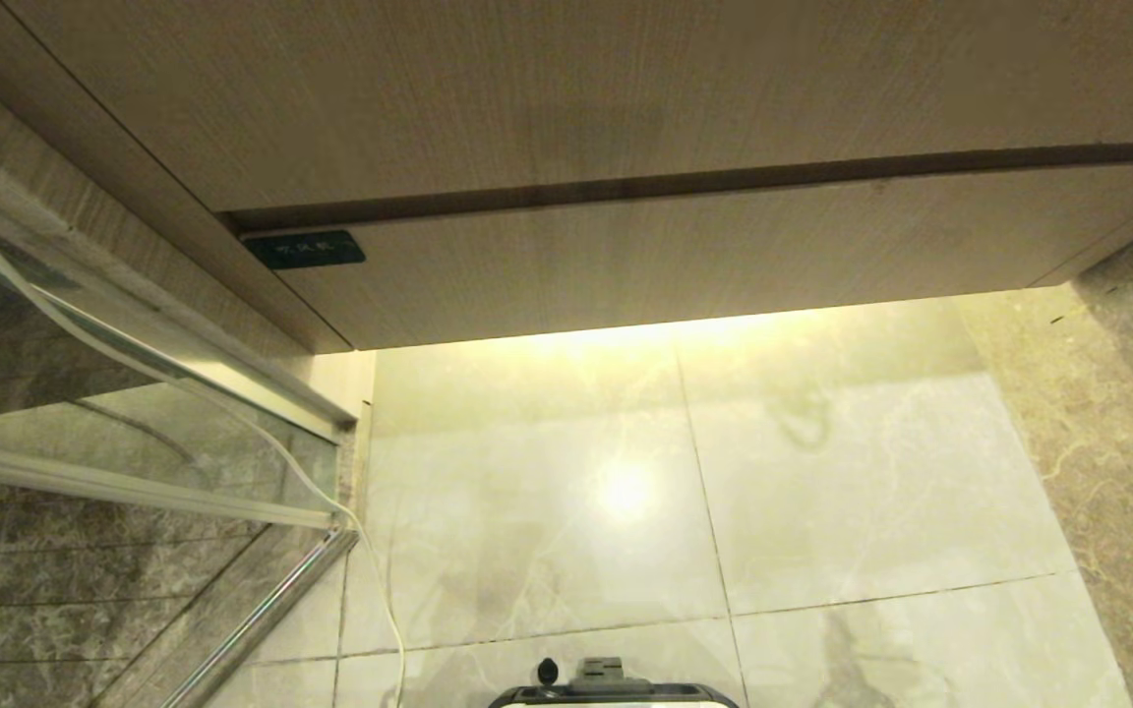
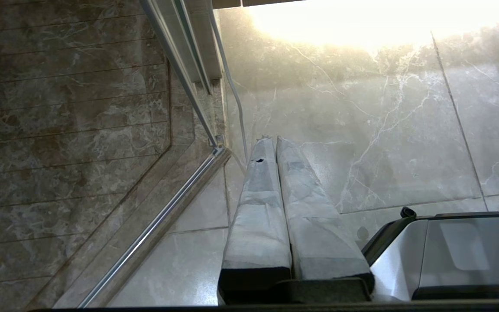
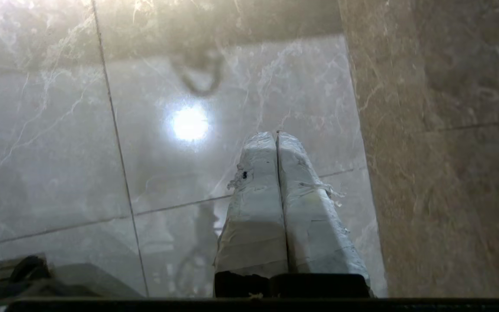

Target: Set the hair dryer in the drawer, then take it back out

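Facing the closed drawer [image 1: 685,261]; left gripper [image 2: 273,141] and right gripper [image 3: 275,135] pressed together, empty.

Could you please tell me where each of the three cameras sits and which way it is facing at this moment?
Head view: on the robot's head, looking down at the closed drawer and marble floor; only the robot's base shows, no arms.
Left wrist view: behind the left gripper, jaws shut, aimed at the floor beside the shower rail.
Right wrist view: behind the right gripper, jaws shut and empty, aimed at the floor.
Shared: all three see the floor; head and left wrist views share the rail and base.
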Available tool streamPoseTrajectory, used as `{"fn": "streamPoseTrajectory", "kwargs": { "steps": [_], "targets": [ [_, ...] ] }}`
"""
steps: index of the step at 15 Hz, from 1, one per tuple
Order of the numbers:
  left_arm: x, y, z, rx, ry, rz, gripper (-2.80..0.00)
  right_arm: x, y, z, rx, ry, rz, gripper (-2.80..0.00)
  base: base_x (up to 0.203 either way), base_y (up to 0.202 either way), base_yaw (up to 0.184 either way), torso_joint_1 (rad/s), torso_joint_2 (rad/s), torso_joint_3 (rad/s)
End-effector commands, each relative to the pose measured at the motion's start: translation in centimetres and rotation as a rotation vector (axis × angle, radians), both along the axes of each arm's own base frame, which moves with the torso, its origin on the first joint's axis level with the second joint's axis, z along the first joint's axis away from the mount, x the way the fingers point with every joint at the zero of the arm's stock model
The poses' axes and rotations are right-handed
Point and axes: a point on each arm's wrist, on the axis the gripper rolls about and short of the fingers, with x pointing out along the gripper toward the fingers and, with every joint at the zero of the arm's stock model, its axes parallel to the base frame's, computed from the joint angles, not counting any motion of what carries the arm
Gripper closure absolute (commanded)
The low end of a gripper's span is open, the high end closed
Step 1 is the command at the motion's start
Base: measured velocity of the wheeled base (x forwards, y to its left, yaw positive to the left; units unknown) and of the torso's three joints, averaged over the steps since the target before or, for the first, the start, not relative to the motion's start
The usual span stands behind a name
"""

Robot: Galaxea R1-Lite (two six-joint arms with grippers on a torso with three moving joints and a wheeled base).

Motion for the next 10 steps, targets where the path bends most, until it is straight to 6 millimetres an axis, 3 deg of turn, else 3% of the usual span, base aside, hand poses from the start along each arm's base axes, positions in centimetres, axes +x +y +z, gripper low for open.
{"fn": "streamPoseTrajectory", "kwargs": {
  "steps": [1,4,7,10],
  "targets": [
    [0.0,0.0,0.0,0.000,0.001,0.000,0.00,-6.1,1.3,-1.9,-0.031,-0.174,0.024,0.00,0.000,0.000,0.000,0.000,0.00,0.000],
    [0.0,0.0,0.0,0.000,0.001,0.000,0.00,-9.6,1.8,-5.7,-0.028,-0.256,0.136,0.00,0.000,0.000,0.000,0.000,0.00,0.000],
    [0.0,0.0,0.0,0.000,0.001,0.000,0.00,-10.6,1.5,-9.4,0.051,-0.271,0.292,0.00,0.000,0.000,0.000,0.000,0.00,0.000],
    [0.0,0.0,0.0,0.000,0.001,0.000,0.00,-11.1,1.4,-10.5,0.093,-0.324,0.380,0.00,0.000,0.000,0.000,0.000,0.00,0.000]
  ]
}}
